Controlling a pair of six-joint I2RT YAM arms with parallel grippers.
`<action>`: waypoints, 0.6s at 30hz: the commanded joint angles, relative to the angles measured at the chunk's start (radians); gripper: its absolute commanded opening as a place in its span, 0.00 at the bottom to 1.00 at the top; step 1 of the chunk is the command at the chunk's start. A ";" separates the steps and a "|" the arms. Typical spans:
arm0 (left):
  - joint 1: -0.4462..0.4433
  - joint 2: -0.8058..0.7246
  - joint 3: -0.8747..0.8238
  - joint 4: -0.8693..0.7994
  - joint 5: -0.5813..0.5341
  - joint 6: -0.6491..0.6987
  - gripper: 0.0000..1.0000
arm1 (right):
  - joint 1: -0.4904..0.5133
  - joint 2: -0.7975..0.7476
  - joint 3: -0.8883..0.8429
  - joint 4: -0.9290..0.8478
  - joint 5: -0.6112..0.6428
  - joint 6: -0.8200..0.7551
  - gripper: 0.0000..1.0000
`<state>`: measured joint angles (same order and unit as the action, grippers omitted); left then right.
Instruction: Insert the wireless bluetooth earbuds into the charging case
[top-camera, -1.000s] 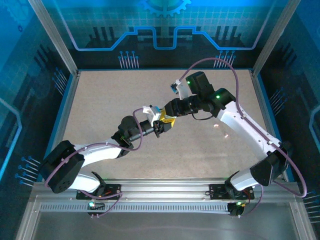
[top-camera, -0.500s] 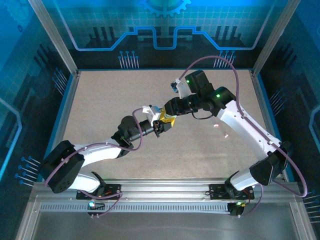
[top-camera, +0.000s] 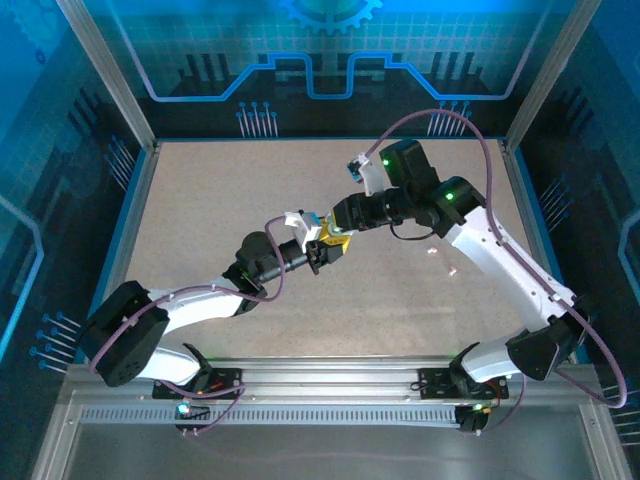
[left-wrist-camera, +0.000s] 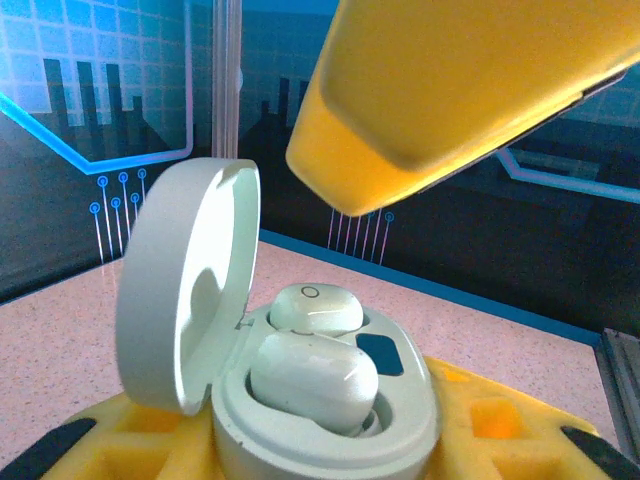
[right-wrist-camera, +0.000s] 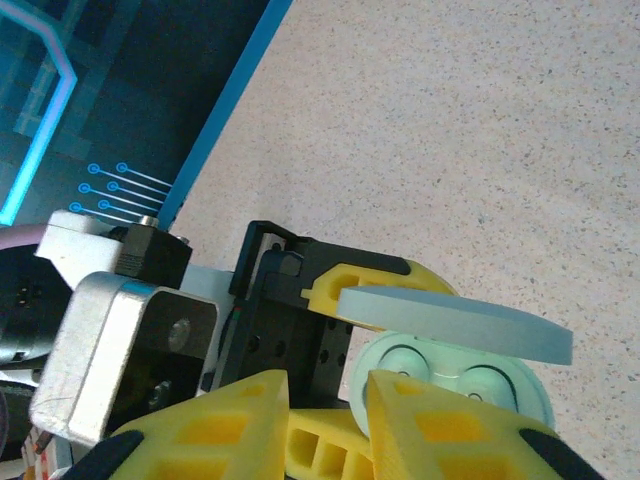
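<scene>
Two glossy whitish earbuds (left-wrist-camera: 313, 372) sit in the pale open-lidded oval case (left-wrist-camera: 185, 290) my left fingers (left-wrist-camera: 485, 415) clamp steady for seating; right fingers (right-wrist-camera: 455, 420) hover above, closure I cannot tell.

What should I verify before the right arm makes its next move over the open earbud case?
1. Left gripper grips the charging case: ok.
2. Lid open, off the wells: ok, it stands upright.
3. Rear earbud seated: ok, low in its well.
4. Front earbud seated: cannot tell; it sits higher than the rear one.
5. Right gripper free: ok, jaws slightly apart, nothing between them.
</scene>
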<state>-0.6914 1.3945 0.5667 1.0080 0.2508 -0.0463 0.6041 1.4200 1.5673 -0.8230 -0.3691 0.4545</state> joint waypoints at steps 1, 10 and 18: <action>-0.010 -0.019 0.027 0.041 0.009 0.022 0.34 | 0.016 0.007 0.025 -0.026 0.019 -0.017 0.25; -0.012 -0.030 0.029 0.041 0.010 0.028 0.34 | 0.026 0.049 0.005 -0.035 0.004 -0.027 0.20; -0.011 -0.038 0.030 0.038 0.007 0.033 0.34 | 0.042 0.062 -0.006 -0.110 0.010 -0.074 0.20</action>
<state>-0.6968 1.3926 0.5667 0.9997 0.2512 -0.0425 0.6220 1.4708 1.5654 -0.8562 -0.3553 0.4175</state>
